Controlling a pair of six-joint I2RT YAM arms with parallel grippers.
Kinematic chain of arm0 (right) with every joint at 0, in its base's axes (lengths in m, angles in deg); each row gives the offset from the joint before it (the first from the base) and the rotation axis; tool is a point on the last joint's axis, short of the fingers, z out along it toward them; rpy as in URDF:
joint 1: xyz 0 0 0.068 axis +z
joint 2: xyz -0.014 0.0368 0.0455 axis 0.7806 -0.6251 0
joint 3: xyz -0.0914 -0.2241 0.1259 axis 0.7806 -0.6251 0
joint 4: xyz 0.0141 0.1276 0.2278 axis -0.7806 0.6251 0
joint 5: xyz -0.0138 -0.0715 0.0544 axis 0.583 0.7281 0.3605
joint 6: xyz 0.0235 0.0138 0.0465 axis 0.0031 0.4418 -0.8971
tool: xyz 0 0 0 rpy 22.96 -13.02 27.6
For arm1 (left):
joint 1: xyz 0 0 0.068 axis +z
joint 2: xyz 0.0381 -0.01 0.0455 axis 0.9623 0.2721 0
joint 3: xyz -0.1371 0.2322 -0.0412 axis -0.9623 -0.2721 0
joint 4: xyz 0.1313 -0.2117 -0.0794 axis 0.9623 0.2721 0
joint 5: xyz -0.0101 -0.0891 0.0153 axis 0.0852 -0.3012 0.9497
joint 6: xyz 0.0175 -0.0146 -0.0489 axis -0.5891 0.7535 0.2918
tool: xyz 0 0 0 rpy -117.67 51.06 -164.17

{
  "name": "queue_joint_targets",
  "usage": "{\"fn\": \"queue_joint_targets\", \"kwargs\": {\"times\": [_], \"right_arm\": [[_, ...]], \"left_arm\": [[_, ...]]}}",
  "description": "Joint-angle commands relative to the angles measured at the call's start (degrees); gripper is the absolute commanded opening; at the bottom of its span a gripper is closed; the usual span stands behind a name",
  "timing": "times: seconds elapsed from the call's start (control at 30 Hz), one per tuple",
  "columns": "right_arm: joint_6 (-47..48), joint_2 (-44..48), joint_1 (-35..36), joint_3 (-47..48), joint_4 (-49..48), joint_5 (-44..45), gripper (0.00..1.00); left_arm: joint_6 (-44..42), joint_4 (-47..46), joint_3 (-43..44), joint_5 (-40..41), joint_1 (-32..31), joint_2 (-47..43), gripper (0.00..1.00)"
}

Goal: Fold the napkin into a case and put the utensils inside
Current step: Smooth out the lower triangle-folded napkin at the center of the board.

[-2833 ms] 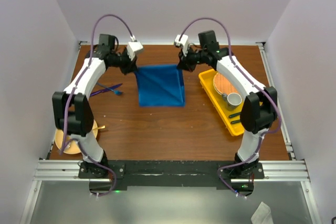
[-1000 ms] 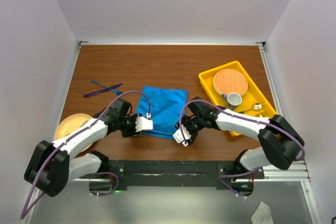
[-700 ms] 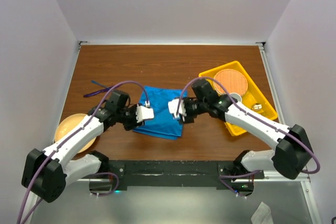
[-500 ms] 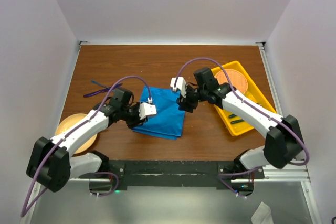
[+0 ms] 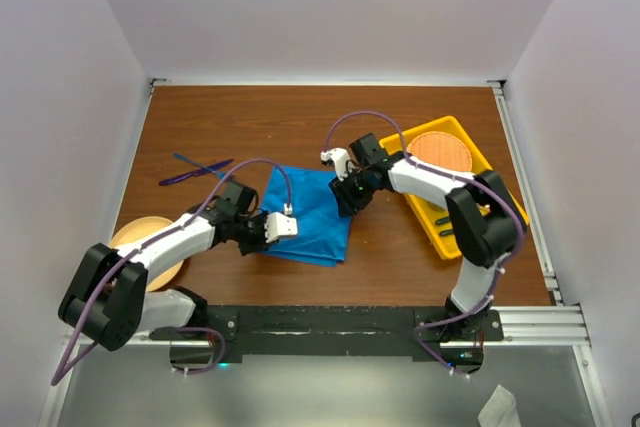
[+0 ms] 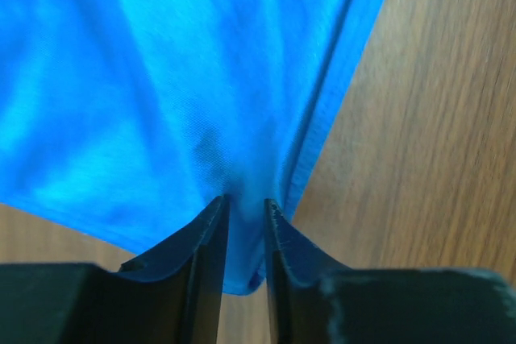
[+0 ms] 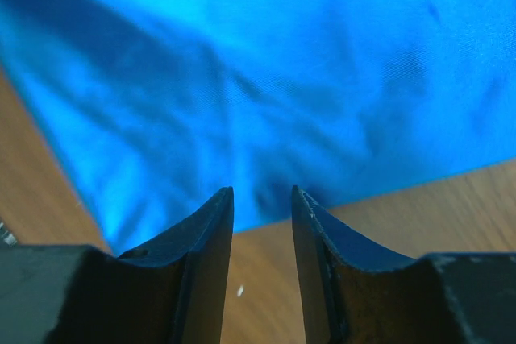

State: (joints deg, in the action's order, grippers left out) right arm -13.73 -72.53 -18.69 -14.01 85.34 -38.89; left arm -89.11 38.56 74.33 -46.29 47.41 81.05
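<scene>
Tray (image 5: 478, 159), yellow, at the right of the overhead view: it holds a round orange woven disc (image 5: 441, 151) at its far end and two black pieces (image 5: 446, 217) nearer the camera. The right arm crosses the tray's middle and hides what lies under it. A tan plate (image 5: 135, 237) at the lower left is half covered by the left arm, so its contents cannot be made out.

The blue napkin (image 5: 310, 212) lies folded and flat at the centre of the bench (image 5: 300, 127). The left gripper (image 5: 260, 240) is over the napkin's lower left corner, and the cloth lies unpinched beneath its parted fingers (image 6: 211, 231). The right gripper (image 5: 348, 201) sits at the napkin's upper right edge, its fingers (image 7: 214, 215) slightly spread with bare wood showing between them. The utensils (image 5: 197, 168), blue and purple, lie crossed at the upper left, well apart from the napkin.
</scene>
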Motion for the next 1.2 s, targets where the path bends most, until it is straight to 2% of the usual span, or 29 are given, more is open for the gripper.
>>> {"fn": "queue_joint_targets", "kwargs": {"times": [0.0,0.2,0.33,0.43,0.57,0.6,0.7,0.8,0.93,0.97,1.07,1.1,1.17], "right_arm": [[-3.0,-6.0,0.1,5.4,-1.6,3.2,0.37],[-2.5,-14.2,0.0,15.5,-1.4,4.3,0.33],[-2.2,-19.1,-0.8,25.1,1.8,2.4,0.32],[-3.7,-17.3,-3.1,28.2,4.4,-1.2,0.34],[-9.9,-5.9,-6.7,19.8,3.7,-6.9,0.36],[-14.7,-3.6,-7.2,17.5,2.9,-7.7,0.37],[-20.5,4.1,-8.0,7.7,0.7,-10.9,0.35],[-25.1,10.4,-8.0,-1.4,-3.0,-14.4,0.34],[-28.6,15.8,-8.1,-11.9,-9.9,-22.3,0.32],[-29.5,16.1,-8.0,-13.0,-11.4,-24.1,0.42],[-30.9,15.8,-8.4,-15.9,-15.0,-29.4,0.61],[-31.5,15.5,-8.8,-16.9,-16.9,-30.6,0.72],[-34.0,14.4,-8.9,-19.2,-18.6,-33.1,0.85]], "left_arm": [[0.3,-2.5,-2.1,1.4,-0.6,-0.2,0.27],[4.2,-5.3,-3.8,3.2,-3.2,0.3,0.24],[8.9,-6.1,-0.4,2.7,-3.4,2.1,0.32],[9.8,-7.3,1.8,2.3,-3.4,-0.3,0.37],[12.3,-11.3,4.3,1.5,-4.7,-2.5,0.44],[12.9,-11.9,4.8,1.5,-6.0,-1.4,0.46],[15.1,-16.2,6.3,2.8,-9.4,1.8,0.48],[16.7,-20.9,7.6,4.0,-12.5,5.9,0.5],[20.9,-22.9,10.8,3.4,-13.4,11.1,0.5],[22.7,-23.2,11.2,3.5,-13.4,12.7,0.5],[24.6,-23.8,11.8,3.5,-13.4,13.9,0.5],[25.0,-25.9,11.4,3.3,-13.4,14.0,0.5],[26.2,-26.5,11.2,3.6,-13.4,13.8,0.5]]}}
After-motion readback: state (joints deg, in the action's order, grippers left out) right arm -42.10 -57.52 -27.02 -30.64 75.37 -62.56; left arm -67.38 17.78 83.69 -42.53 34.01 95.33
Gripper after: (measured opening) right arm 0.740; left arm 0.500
